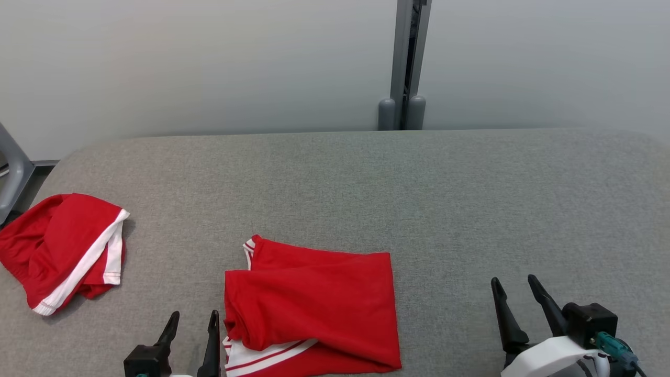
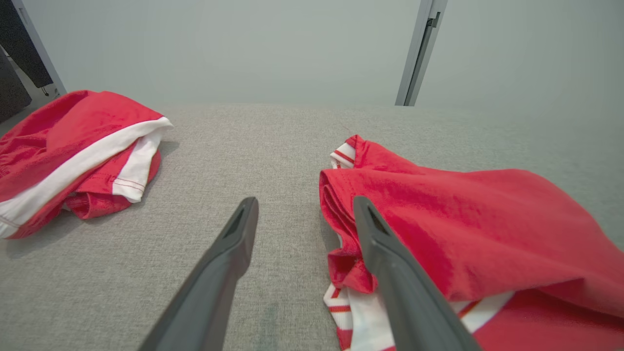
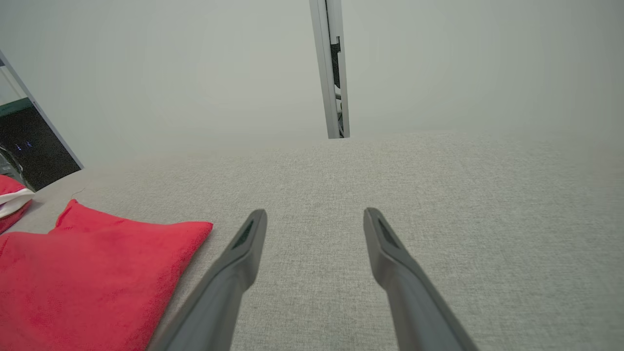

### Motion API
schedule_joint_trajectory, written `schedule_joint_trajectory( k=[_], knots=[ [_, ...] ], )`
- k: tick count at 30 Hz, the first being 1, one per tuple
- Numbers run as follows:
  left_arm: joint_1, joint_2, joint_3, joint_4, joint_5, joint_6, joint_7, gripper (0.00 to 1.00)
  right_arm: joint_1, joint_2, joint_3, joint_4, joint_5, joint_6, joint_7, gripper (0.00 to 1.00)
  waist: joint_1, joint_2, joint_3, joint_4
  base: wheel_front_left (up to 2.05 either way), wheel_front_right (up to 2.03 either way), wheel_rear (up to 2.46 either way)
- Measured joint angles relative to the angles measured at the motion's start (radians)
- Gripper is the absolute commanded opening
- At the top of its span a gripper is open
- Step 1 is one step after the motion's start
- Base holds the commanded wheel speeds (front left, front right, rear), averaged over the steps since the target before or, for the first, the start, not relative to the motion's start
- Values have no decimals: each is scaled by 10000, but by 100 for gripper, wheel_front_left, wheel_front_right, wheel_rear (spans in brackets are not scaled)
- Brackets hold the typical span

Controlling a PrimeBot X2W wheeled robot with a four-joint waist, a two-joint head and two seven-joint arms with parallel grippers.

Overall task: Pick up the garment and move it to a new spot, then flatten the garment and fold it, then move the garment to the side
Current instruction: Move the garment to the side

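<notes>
I see the red garment (image 1: pixel 314 306) lying folded on the grey padded table (image 1: pixel 366 178), near the front edge and a little left of centre, with white striped trim poking out from under its near left corner. My left gripper (image 1: pixel 194 314) sits just beside that left edge, jaws spread and holding nothing. In the left wrist view one finger (image 2: pixel 395 278) overlaps the bunched fold of cloth, and I cannot tell whether it touches. My right gripper (image 1: pixel 512 279) is well apart to the right over the bare table top, also spread wide and empty. A second red piece (image 1: pixel 63 251) with a white band lies rumpled at the table's far left edge, apart from both grippers. Behind the table a metal post (image 1: pixel 405 63) stands against the pale wall (image 1: pixel 209 63).
</notes>
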Motion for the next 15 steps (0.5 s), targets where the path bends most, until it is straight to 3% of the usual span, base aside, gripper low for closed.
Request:
schedule_joint_trajectory(
  k=[7,15],
  knots=[
    [-41,-2,-157,19,88,-86,0,100,-205,0,940,439,148,0,0,100,0,0,187,464,0,0,0],
    [-321,2,-397,8,151,-148,0,100,-1143,15,2257,1588,656,0,-2,100,0,0,563,1442,0,0,0]
  ],
)
